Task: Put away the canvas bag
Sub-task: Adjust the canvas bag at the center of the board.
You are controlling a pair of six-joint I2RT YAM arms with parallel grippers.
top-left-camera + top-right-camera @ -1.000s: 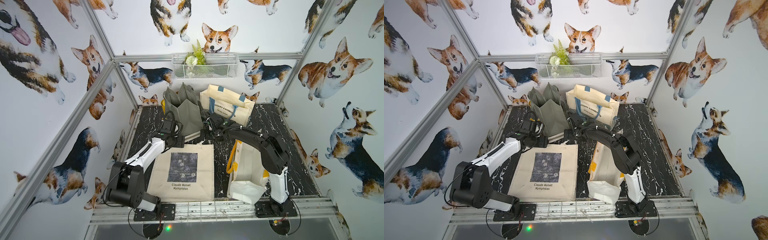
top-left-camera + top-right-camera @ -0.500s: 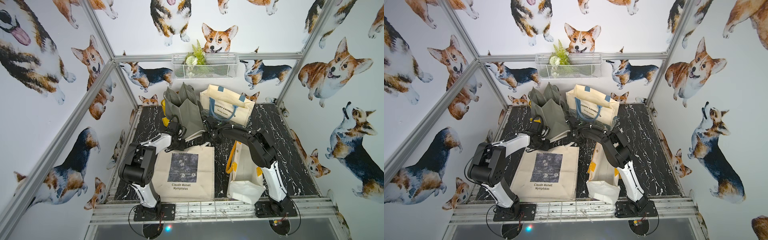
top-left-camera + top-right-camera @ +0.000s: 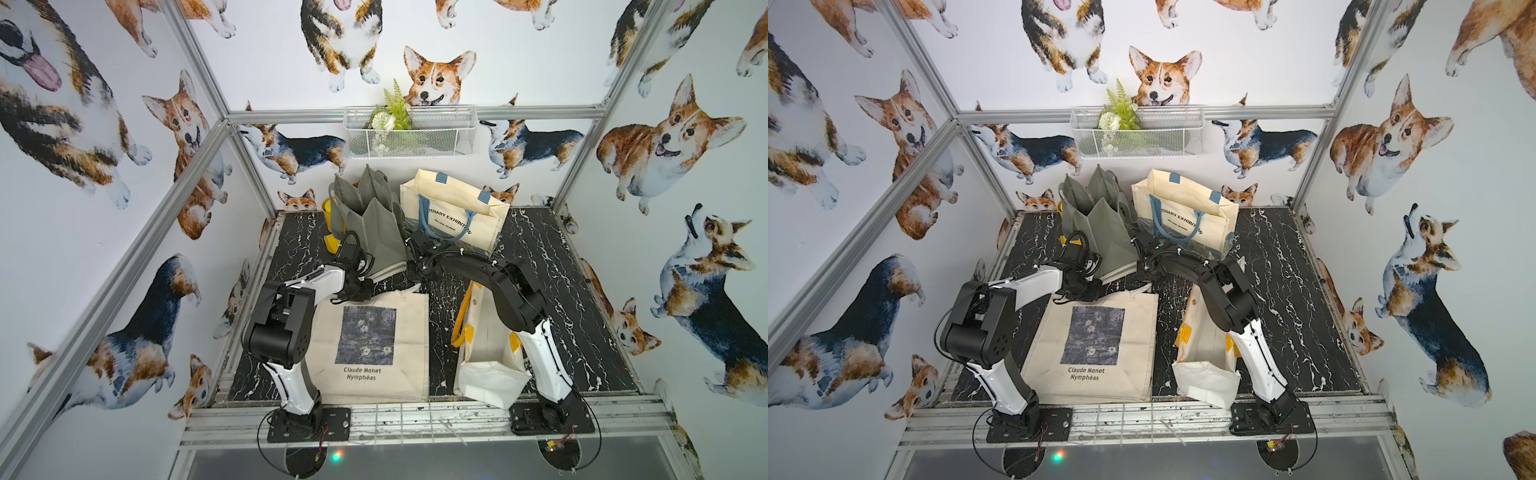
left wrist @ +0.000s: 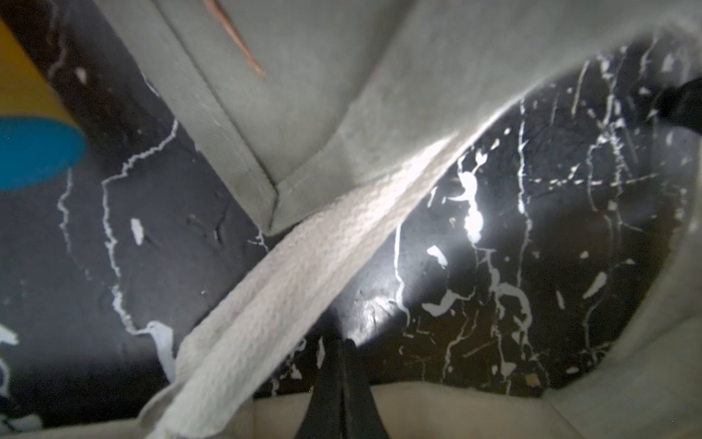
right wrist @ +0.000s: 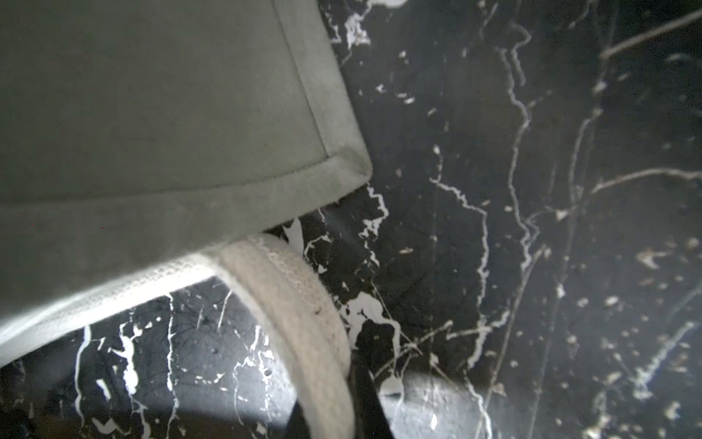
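Observation:
The canvas bag (image 3: 374,332) (image 3: 1096,340), cream with a dark Monet print, lies flat on the black marble table (image 3: 552,257). Both grippers sit at its far, top edge. My left gripper (image 3: 359,291) (image 3: 1084,291) is at the left corner. In the left wrist view the left gripper (image 4: 343,344) has its black fingers pressed together over the bag's edge, and a cream handle strap (image 4: 285,273) runs beside them. My right gripper (image 3: 415,276) (image 3: 1148,278) (image 5: 351,365) is shut on the other handle strap (image 5: 304,304), which covers most of its fingers.
A grey bag (image 3: 370,224) stands just behind both grippers, with its hem over the straps. A cream bag with blue handles (image 3: 449,212) stands beside it. A white bag with yellow handles (image 3: 486,357) lies to the right. A wire basket (image 3: 409,133) hangs on the back wall.
Both grippers have gone from open to shut at the bag's top edge. The left arm's gripper has come down to the bag's edge. The right gripper now has a strap in it.

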